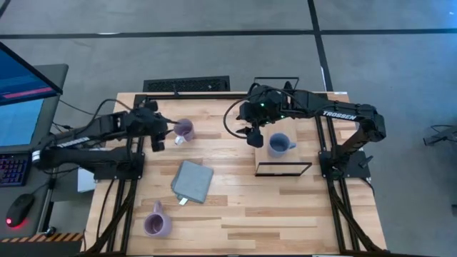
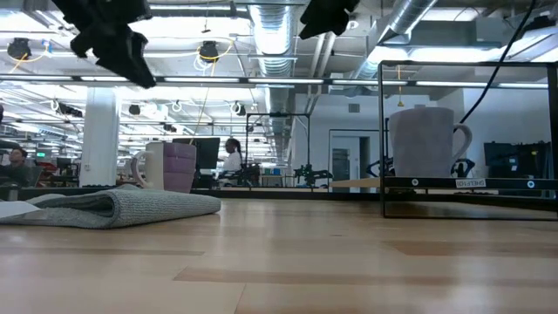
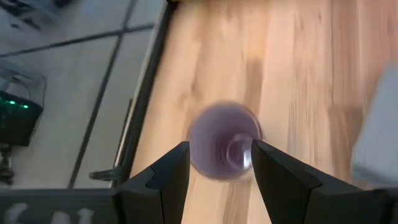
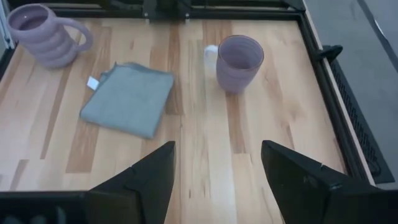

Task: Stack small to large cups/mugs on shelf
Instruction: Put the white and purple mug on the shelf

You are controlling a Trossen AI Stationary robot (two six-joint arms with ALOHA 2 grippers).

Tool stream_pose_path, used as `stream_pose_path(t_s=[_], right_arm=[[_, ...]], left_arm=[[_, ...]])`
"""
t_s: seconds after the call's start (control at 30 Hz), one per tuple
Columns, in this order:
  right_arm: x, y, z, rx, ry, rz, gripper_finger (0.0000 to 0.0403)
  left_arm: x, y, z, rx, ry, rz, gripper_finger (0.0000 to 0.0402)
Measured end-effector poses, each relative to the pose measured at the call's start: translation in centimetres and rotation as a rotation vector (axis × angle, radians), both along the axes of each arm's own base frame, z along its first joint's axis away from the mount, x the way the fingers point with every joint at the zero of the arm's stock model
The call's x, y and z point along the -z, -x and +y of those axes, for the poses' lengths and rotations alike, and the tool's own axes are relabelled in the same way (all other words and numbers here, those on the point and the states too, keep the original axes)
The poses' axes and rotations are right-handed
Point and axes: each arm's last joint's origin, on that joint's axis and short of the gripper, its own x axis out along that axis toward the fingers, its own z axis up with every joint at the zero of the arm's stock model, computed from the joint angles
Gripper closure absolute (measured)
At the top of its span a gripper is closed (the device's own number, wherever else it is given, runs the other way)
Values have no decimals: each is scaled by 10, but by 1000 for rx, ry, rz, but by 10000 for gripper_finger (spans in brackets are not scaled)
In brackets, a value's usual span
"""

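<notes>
Blue-grey mug (image 1: 279, 145): a plain surface is shown, right of centre in the high view. Two lavender-purple mugs: one (image 1: 184, 130) at upper centre-left, one (image 1: 156, 223) at lower left, ribbed in rings. Folded cloth (image 1: 193, 180): grey, with a white tag. Tabletop (image 1: 250, 207): light wood, striped in planks. Shelf frame (image 1: 283, 170): thin black wire.

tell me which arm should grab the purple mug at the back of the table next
Left. The left hand hangs open right above that purple mug, its fingers framing it in the left wrist view. The right hand is over by the shelf, beside the blue mug already on it.
</notes>
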Motion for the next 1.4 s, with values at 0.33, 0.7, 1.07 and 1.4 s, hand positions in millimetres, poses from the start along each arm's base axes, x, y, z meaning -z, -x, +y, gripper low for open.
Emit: stream_pose_path(t_s=[0.33, 0.7, 1.07, 1.4], right_arm=[[0, 0, 0, 24, -26, -2, 143], [0, 0, 0, 37, -39, -2, 143], [0, 0, 0, 37, -39, -3, 143], [1, 2, 0, 38, -42, 20, 143]], left_arm=[[24, -18, 6, 158, -44, 319, 237], [46, -39, 13, 351, -99, 539, 237], [73, -62, 22, 410, -132, 724, 237], [90, -74, 27, 384, -109, 795, 258]])
